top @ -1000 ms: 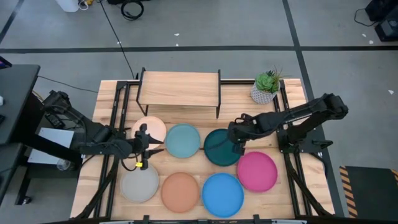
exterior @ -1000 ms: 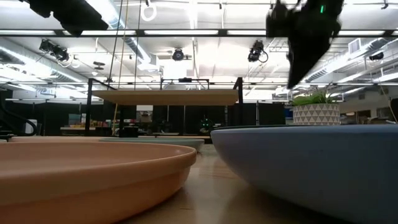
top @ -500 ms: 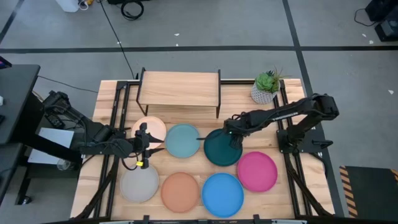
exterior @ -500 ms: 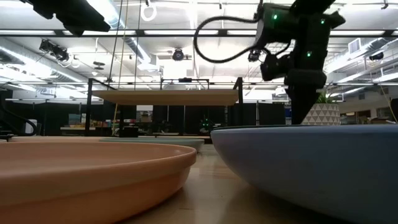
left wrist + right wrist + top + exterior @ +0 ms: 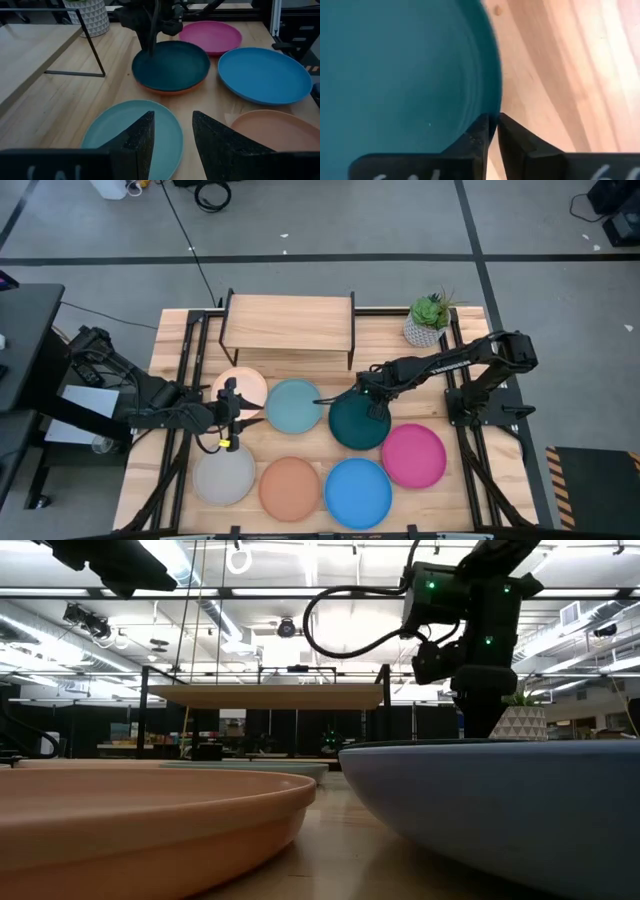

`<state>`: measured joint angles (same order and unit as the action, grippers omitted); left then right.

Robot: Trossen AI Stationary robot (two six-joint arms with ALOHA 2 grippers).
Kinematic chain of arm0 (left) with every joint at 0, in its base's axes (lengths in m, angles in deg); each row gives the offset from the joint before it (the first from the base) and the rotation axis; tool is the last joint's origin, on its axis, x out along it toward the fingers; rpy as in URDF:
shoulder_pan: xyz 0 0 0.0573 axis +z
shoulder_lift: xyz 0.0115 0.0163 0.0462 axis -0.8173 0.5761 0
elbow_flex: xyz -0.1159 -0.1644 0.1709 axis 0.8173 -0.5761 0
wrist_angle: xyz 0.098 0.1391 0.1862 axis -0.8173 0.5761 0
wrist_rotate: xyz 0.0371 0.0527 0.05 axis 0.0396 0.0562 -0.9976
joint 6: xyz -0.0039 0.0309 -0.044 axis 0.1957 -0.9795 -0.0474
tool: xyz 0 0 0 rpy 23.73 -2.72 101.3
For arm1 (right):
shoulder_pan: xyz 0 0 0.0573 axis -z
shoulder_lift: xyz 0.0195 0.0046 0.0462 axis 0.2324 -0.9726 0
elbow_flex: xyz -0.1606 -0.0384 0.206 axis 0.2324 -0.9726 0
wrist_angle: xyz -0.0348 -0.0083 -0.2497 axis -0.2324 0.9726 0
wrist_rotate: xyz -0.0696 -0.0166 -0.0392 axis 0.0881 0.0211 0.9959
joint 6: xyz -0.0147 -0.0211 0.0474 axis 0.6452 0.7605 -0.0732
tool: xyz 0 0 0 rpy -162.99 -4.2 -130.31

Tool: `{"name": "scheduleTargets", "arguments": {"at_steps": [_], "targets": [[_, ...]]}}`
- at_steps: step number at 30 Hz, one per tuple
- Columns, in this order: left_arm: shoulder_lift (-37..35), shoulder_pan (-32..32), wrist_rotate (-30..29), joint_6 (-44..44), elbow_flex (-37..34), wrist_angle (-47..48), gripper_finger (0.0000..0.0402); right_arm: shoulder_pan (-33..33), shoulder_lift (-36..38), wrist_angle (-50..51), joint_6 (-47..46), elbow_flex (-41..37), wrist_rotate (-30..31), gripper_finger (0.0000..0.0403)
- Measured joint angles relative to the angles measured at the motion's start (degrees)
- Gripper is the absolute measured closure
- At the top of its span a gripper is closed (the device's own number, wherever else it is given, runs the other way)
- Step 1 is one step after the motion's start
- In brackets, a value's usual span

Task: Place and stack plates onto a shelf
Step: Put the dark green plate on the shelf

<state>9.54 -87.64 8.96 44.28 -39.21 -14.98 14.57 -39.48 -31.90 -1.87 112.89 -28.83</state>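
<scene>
Right gripper (image 5: 362, 394): now sitting at the shelf-side rim of the dark teal plate (image 5: 358, 420), having travelled left from its spot over that plate's right edge a second ago. Its jaws, wide then, are now pinching the rim, one finger inside the plate and one outside, as the right wrist view is showing (image 5: 491, 131).
Dark teal plate: lying on the tabletop (image 5: 390, 335) between the light blue plate (image 5: 294, 405) and the magenta plate (image 5: 413, 455). It is sitting in the same place as a second ago. In the left wrist view an orange rim is showing beneath it, so it is resting on another plate.
Left gripper (image 5: 232, 420): waiting with fingers standing apart and holding nothing, over the tabletop between the cream plate (image 5: 243, 387) and the light blue plate; it is keeping the same position as before.
Shelf (image 5: 288, 322): standing at the far edge of the tabletop, top board carrying no plates.
Other plates: grey plate (image 5: 224, 476), terracotta plate (image 5: 290, 486) and bright blue plate (image 5: 357, 491) are lying in the near row, unmoved.
Potted plant (image 5: 428, 319): standing just right of the shelf.
</scene>
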Motion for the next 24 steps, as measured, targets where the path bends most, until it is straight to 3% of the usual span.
{"name": "scheduleTargets", "arguments": {"at_steps": [3,8,14,19,24], "targets": [[0.0,0.0,1.1,0.9,0.0,0.1,0.0260,0.7,0.0,0.1,0.6,-0.7,-2.3,0.0352],[0.0,-0.1,1.7,1.2,0.0,0.1,0.0260,3.2,0.0,0.9,1.2,-0.7,-7.5,0.0288],[0.0,0.0,1.7,1.1,0.0,0.2,0.0260,3.9,0.2,1.5,3.2,-0.1,-6.5,0.0223],[0.0,0.0,1.7,1.2,0.0,0.4,0.0260,3.9,-1.2,0.6,2.4,-1.5,-6.2,0.0222],[0.0,-0.1,1.7,1.2,0.0,0.3,0.0260,3.3,-2.8,-0.2,2.1,-1.7,-5.9,0.0258]]}}
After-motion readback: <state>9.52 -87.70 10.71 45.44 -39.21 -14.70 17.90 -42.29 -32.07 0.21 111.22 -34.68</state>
